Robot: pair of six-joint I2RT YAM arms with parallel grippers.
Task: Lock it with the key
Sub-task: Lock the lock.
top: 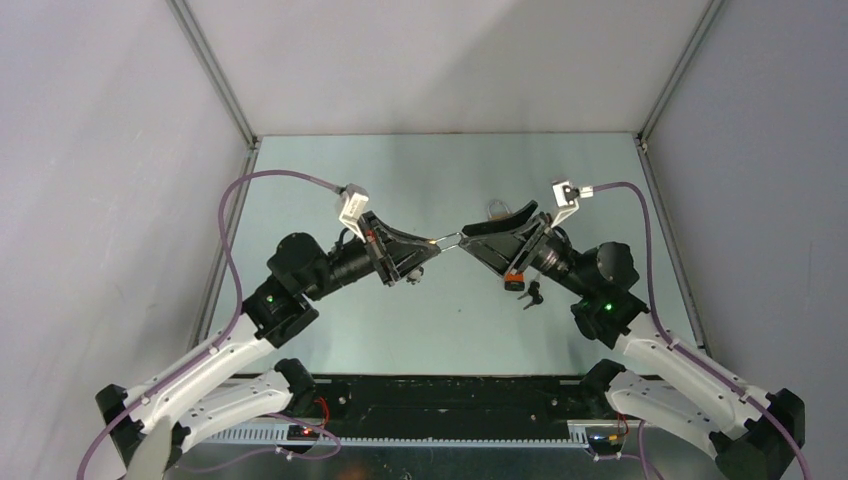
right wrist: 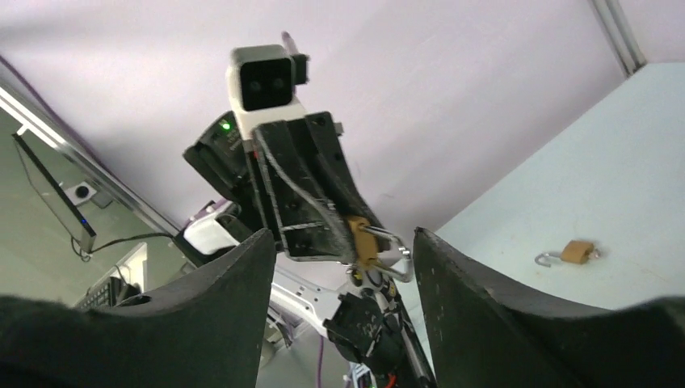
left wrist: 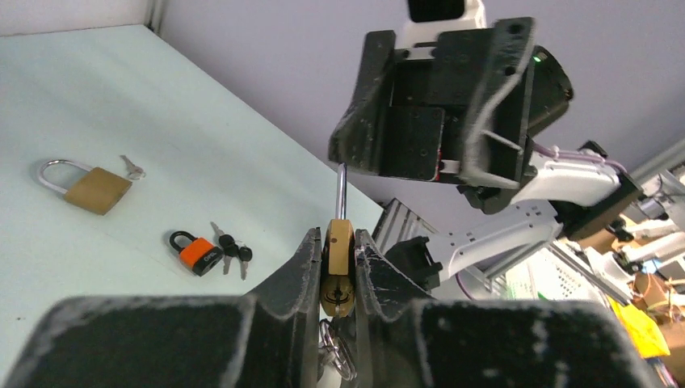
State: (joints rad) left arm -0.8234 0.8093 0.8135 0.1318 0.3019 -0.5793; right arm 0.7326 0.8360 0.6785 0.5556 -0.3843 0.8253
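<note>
My left gripper (left wrist: 338,236) is shut on the body of a small brass padlock (left wrist: 338,263), held above the table in the middle of the top view (top: 437,243). Its steel shackle (left wrist: 342,190) points toward my right gripper (top: 470,234). A key ring (left wrist: 339,352) hangs below the keyhole, and the key looks seated in the lock. In the right wrist view the right gripper (right wrist: 341,236) is open, its fingers (right wrist: 452,283) standing either side of the shackle (right wrist: 396,250) without touching it.
An orange padlock (left wrist: 196,252) with black keys (left wrist: 232,246) lies on the table under the right arm (top: 515,281). A second brass padlock (left wrist: 93,187) with its key (left wrist: 133,168) lies farther back. Grey walls enclose the table (top: 330,320).
</note>
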